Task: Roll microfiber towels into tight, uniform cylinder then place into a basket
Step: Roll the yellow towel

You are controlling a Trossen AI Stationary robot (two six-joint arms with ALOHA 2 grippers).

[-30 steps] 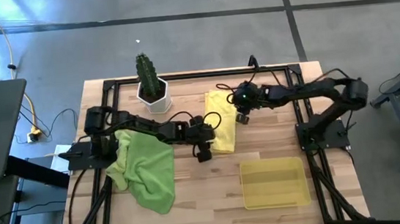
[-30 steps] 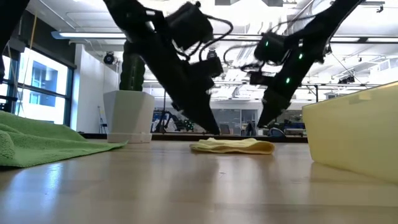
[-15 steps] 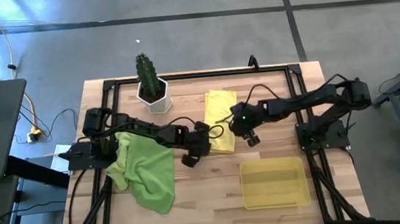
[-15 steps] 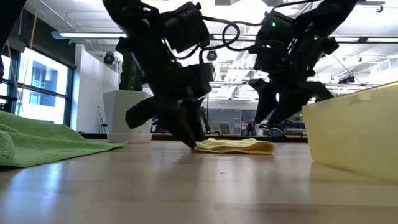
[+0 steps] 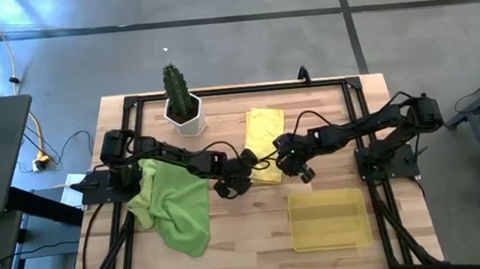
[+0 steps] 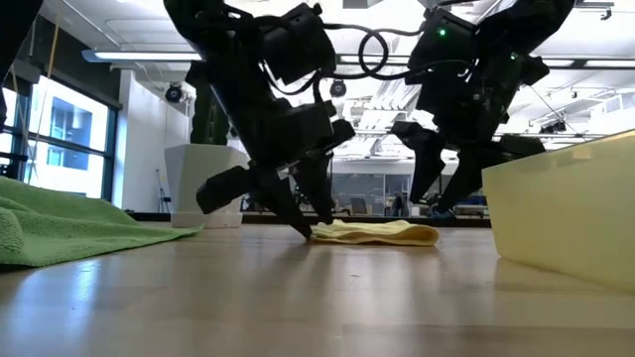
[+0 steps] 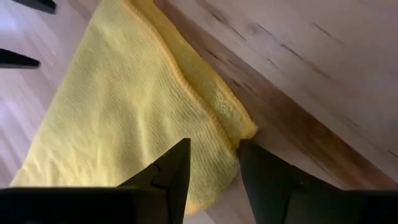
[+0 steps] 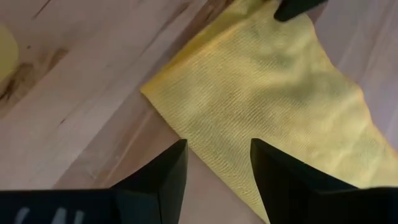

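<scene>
Nearest you, the shallow translucent yellow plastic basket (image 5: 329, 219) sits on the wooden counter (image 5: 249, 231). Beyond it, the bright yellow microfiber towel (image 5: 264, 144) lies flat, folded into a long strip. Your left end effector (image 5: 232, 185) and right end effector (image 5: 300, 169) hover with fingers parted over its near corners.

One yellow towel (image 5: 264, 145) lying flat near the table's (image 5: 241, 240) middle toward the back edge. One heap of green cloth (image 5: 179, 204) by the left edge, number of towels within impossible to tell. One translucent yellow basket (image 5: 329, 219) near the front right corner. One cactus pot (image 5: 184, 113) near the back edge. Two grippers over the near end of the yellow towel: left gripper (image 5: 232, 184) and right gripper (image 5: 297, 166), each with two fingers set apart
</scene>
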